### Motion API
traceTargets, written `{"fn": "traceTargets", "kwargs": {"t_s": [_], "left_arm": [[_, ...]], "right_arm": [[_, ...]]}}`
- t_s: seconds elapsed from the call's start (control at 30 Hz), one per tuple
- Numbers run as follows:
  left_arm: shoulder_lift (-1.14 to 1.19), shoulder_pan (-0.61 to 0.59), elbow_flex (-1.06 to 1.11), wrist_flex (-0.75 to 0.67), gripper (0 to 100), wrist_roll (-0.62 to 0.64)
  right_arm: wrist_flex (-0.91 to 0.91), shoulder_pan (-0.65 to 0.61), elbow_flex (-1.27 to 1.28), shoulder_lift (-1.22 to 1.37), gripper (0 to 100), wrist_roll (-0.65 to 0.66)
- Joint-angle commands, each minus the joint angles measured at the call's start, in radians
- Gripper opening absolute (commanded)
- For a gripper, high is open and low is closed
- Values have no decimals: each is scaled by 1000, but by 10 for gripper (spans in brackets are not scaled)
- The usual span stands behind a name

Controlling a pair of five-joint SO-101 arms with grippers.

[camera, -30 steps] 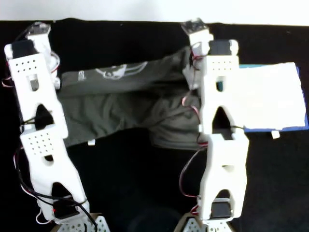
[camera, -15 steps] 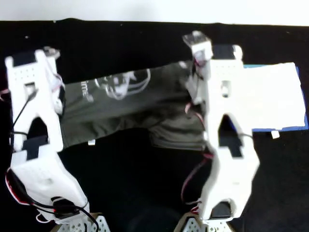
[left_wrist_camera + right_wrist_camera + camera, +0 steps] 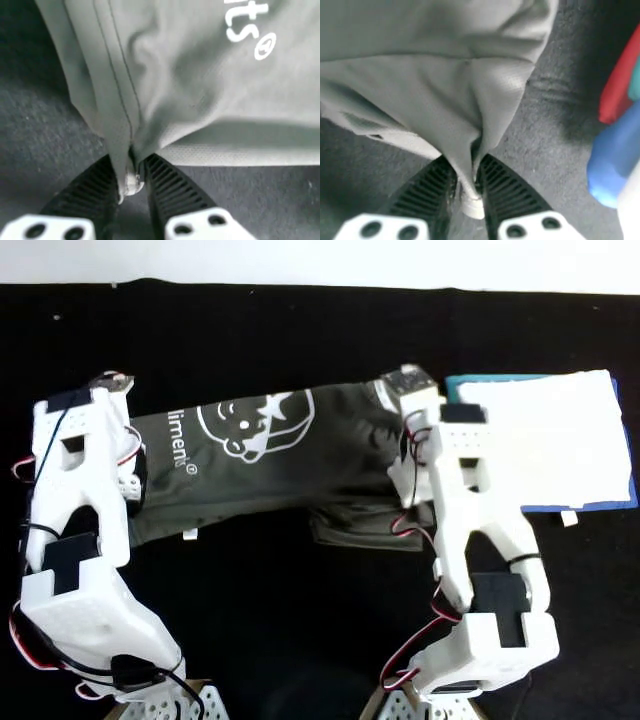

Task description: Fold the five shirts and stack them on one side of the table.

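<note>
Pulling nearer, left gripper (image 3: pixel 131 181) and right gripper (image 3: pixel 465 194) clamping green shirt (image 3: pixel 270 455), graphic now exposed

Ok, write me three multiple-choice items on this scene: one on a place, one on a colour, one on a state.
1. The stack of folded shirts lies:
A) beside the right gripper
B) beside the left gripper
C) midway between the two

2. The stack's top shirt is:
A) red
B) white
C) black

3. The left gripper is:
A) open
B) shut on the grey shirt
C) shut on nothing

Answers:
1 A: the high view shows the stack just outside that gripper's arm.
2 B: white covers the blue shirt beneath.
3 B: its wrist view shows a fold of the grey shirt clamped in it.
</note>
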Motion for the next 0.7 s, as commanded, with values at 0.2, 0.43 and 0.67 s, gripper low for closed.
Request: {"fn": "traceTargets", "kwargs": {"t_s": [0.2,0.43,0.67], "left_arm": [[-70,-1,-61,80,139,-14],[-163,-13,-302,247,133,-64],[-53,39,-404,114,5,6]], "right_arm": [[56,12,-59,-65,177,9],[249,13,-338,-62,180,3],[134,-21,-493,10,67,3]]}}
